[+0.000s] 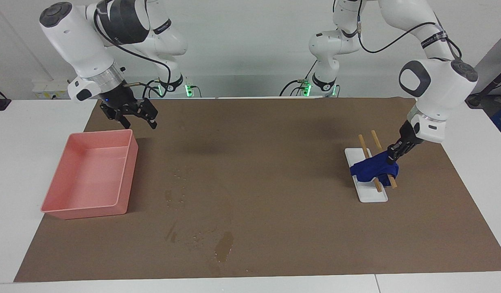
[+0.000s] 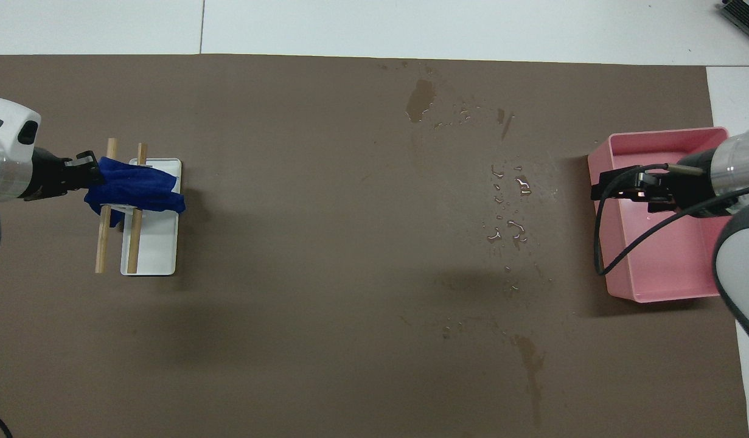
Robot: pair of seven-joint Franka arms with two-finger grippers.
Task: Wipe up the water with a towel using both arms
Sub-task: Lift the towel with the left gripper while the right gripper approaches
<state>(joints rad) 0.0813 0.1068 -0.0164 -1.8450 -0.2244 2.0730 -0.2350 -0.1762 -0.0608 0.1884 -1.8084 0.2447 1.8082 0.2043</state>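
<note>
On the brown mat, water lies in blotches between the pink tray and the white rack, which bears the towel. The left gripper looks clenched on the towel's edge, so pickup seems in hand; next comes lifting it clear of the rods and carrying it to the water. The right gripper waits released over the tray's edge.

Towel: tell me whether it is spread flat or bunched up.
Bunched up. The towel hangs crumpled over the two wooden rods above the white stand, with the left gripper at its edge.

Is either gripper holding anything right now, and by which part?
The left gripper is at the towel, at its edge nearest that arm; an actual grip cannot be told. The right gripper holds nothing.
</note>
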